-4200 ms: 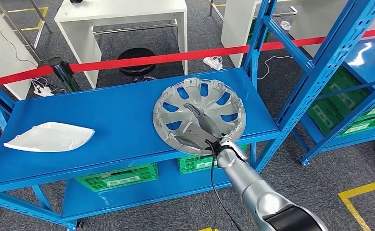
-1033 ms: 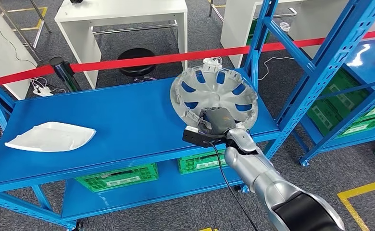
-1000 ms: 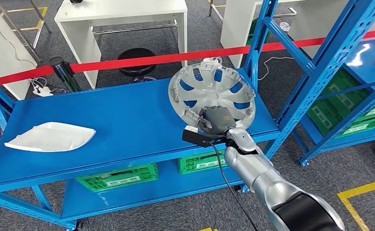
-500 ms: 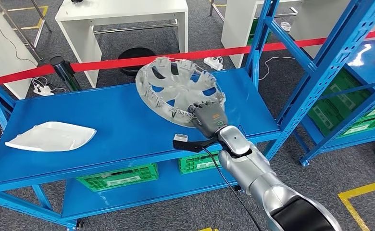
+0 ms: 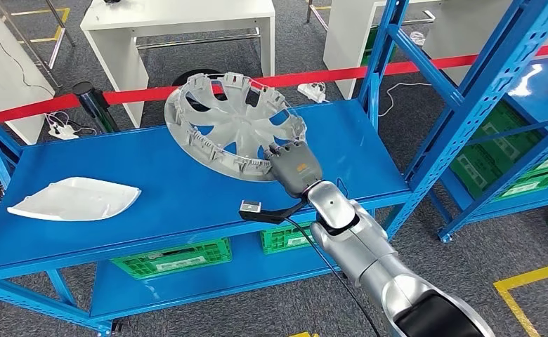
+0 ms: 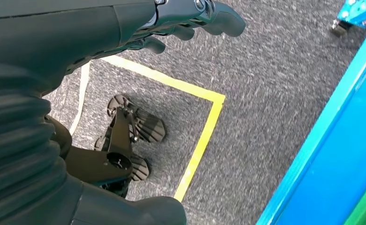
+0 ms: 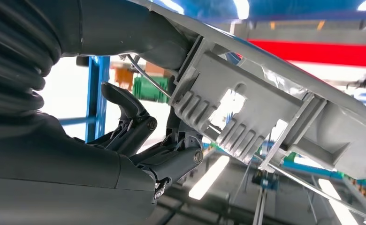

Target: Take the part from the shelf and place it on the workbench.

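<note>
One hand does the holding: the right hand (image 5: 294, 166) grips the wheel cover (image 5: 232, 126) by its near rim, the disc tilted up beyond the fingers and lifted above the blue shelf (image 5: 152, 189). The left hand (image 6: 190, 18) hangs low with fingers loosely curled, holding nothing. Judging by its looks, the cover is light, stiff plastic with brittle clips; the rim seems the safest hold.

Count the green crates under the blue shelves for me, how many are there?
4 at least: one green crate under the near shelf's left side, one behind the robot's arm, at least two in the right rack. More may be hidden.
</note>
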Controlling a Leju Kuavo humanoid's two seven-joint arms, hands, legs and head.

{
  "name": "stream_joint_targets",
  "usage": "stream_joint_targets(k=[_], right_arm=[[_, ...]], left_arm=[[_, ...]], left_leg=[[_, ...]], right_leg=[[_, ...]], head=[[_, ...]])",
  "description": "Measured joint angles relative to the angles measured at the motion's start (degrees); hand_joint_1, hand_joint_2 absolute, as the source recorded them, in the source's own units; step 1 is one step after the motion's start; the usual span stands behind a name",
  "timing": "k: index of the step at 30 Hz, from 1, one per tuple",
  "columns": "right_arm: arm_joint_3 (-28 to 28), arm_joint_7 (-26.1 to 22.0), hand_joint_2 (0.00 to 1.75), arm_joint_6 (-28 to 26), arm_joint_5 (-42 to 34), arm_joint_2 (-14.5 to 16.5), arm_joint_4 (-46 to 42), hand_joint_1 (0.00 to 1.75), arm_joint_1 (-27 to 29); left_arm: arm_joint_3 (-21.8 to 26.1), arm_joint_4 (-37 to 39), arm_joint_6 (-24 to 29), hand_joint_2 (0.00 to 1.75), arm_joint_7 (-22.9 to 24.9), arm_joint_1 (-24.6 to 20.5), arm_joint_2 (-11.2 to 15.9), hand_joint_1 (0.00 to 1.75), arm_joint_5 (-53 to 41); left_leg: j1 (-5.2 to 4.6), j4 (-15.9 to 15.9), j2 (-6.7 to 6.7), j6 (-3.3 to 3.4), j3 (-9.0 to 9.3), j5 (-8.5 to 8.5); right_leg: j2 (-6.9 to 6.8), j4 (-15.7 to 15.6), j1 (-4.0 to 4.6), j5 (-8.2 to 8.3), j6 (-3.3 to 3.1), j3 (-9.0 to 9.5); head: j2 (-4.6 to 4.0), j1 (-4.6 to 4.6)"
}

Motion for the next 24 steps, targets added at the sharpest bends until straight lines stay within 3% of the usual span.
stream_joint_targets(k=[6, 14, 24], right_arm=[[0.7, 2.5, 1.75, -1.0, 3.1, -1.7, -8.2, 1.75, 3.1], [7.2, 6.3, 1.75, -3.6, 3.5, -5.6, -18.3, 1.75, 3.7], [11.3, 3.5, 1.75, -2.3, 3.5, -8.5, -26.7, 1.75, 4.0]], left_arm=[[0.0, 0.0, -1.3, 1.75, -0.4, 0.0, 0.1, 0.0, -0.7], [0.0, 0.0, -1.3, 1.75, -0.7, 0.2, 0.3, 0.0, -0.6], [0.0, 0.0, -1.3, 1.75, -1.7, 0.4, 0.7, 0.0, 0.1]], left_leg=[[0.0, 0.0, 0.02, 0.0, -0.03, 0.0], [0.0, 0.0, 0.04, 0.0, -0.04, 0.0], [0.0, 0.0, 0.03, 0.0, -0.04, 0.0]], right_leg=[[0.0, 0.0, 0.0, 0.0, 0.0, -0.03], [0.02, 0.0, 0.0, 0.0, 0.0, -0.05], [0.01, 0.0, 0.0, 0.0, 0.0, -0.04]], head=[[0.0, 0.0], [0.0, 0.0], [0.0, 0.01]])
